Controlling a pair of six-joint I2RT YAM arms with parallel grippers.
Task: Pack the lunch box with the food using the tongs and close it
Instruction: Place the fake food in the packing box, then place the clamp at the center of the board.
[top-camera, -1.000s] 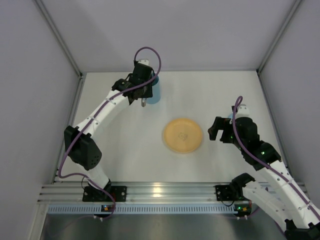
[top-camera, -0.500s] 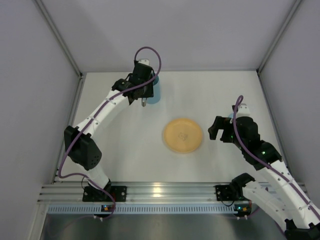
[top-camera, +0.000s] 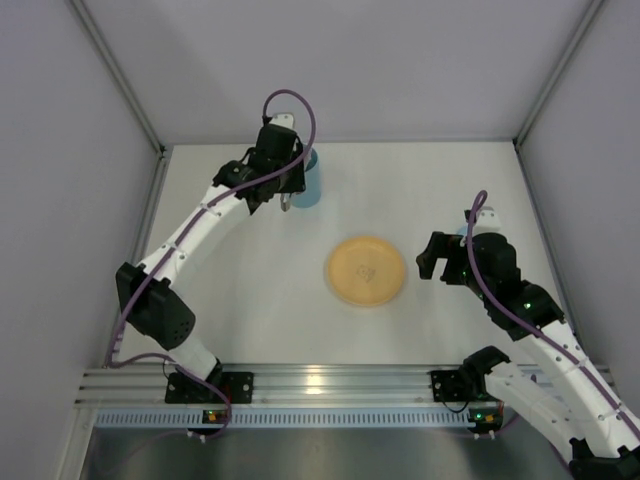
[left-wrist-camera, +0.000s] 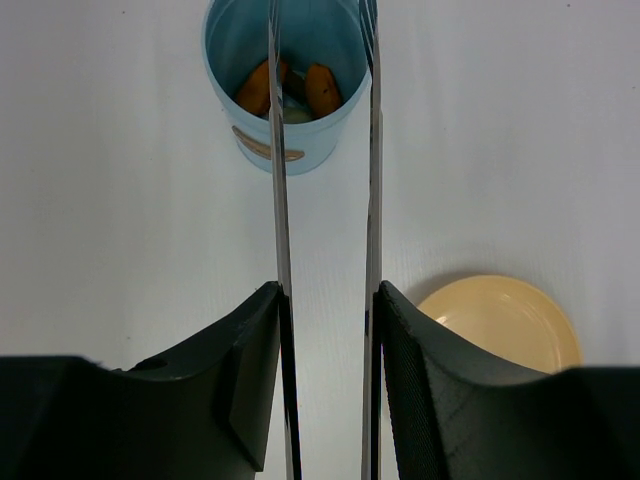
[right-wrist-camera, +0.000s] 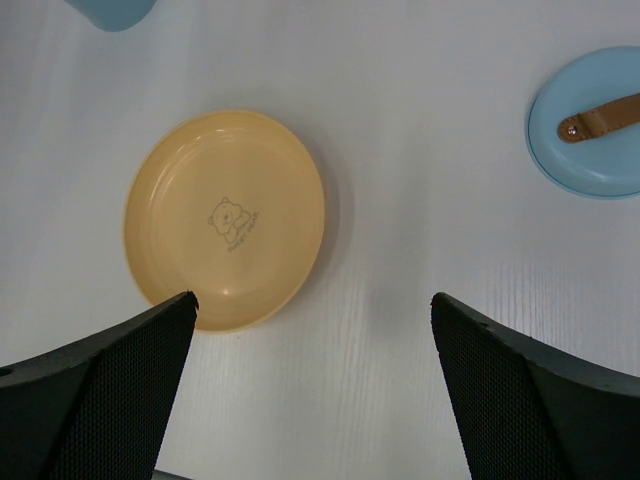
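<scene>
The left arm has been swung outward and its wrist drawn slightly back above the lunch box (left-wrist-camera: 300, 145). The food (left-wrist-camera: 320, 88) is seen inside and the plate (right-wrist-camera: 230, 220) is bare, so packing is judged done. The tongs (left-wrist-camera: 277, 200) are grasped by the left tool (left-wrist-camera: 327, 295), their arms parted. The right tool (right-wrist-camera: 312, 300) is held released and empty. The lid (right-wrist-camera: 590, 130) is left well apart on the counter (right-wrist-camera: 420, 60), and the lunch box is set near the far edge, with open room between.
</scene>
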